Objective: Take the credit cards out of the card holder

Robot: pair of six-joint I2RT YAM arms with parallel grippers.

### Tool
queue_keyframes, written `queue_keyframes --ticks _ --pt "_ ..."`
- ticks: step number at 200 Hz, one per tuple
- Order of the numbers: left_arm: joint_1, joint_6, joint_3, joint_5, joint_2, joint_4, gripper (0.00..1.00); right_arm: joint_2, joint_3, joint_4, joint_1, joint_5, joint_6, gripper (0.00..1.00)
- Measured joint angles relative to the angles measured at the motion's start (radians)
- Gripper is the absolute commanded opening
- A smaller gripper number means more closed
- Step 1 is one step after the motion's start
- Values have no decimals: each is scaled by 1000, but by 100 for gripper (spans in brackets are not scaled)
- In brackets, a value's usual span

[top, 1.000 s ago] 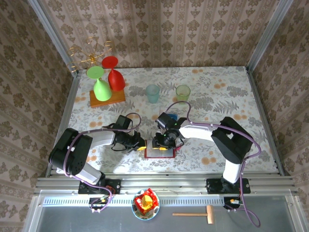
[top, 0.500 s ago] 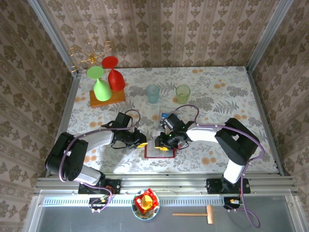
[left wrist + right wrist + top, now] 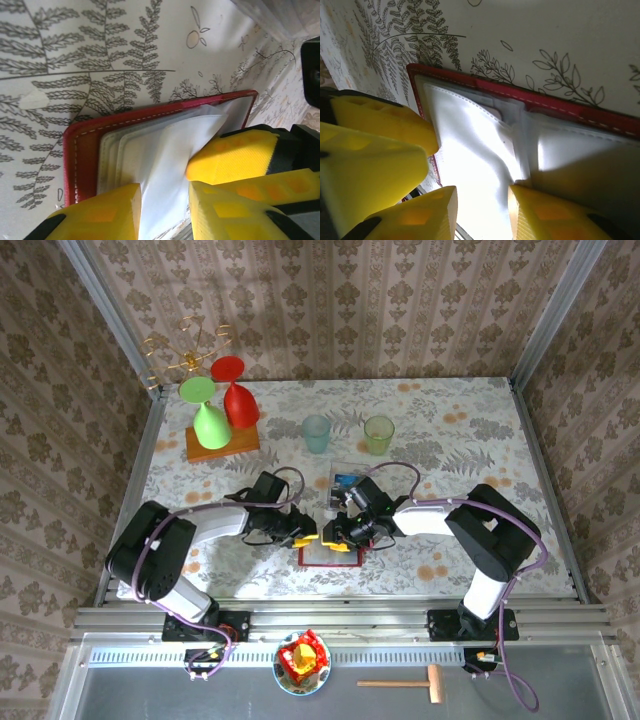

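A: So, where is the card holder (image 3: 82,150)?
B: Lying open on the flowered table (image 3: 75,50), directly under both claws, whose tips sit just beside each other.
A: The left claw (image 3: 164,189)?
B: Released. Its jaws stand apart, with a clear pocket leaf (image 3: 165,145) lying in the gap.
A: And the right claw (image 3: 482,192)?
B: Unclenched too, straddling the pale leaf, with the holder's red border just beyond its tips.

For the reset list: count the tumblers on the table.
2. A blue tumbler stands upright near the back middle of the table; a green tumbler stands upright just right of it, apart from it. The arms could hide little, so more are unlikely.
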Motion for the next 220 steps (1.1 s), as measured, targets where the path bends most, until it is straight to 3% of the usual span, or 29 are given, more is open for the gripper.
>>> queue_keyframes --ticks 87,122,148,220 --pt "-11 -13 5 -7 6 3 22 -2 -13 27 -3 -14 16 33" --pt "-16 -19 6 -6 6 14 23 -2 -13 27 -3 -14 18 32" --pt "-16 -17 19 -12 6 -6 31 -2 -14 28 -3 -14 18 30" --pt "-17 -3 50 -45 8 -60 33 -2 -14 -6 -5 11 10 16"
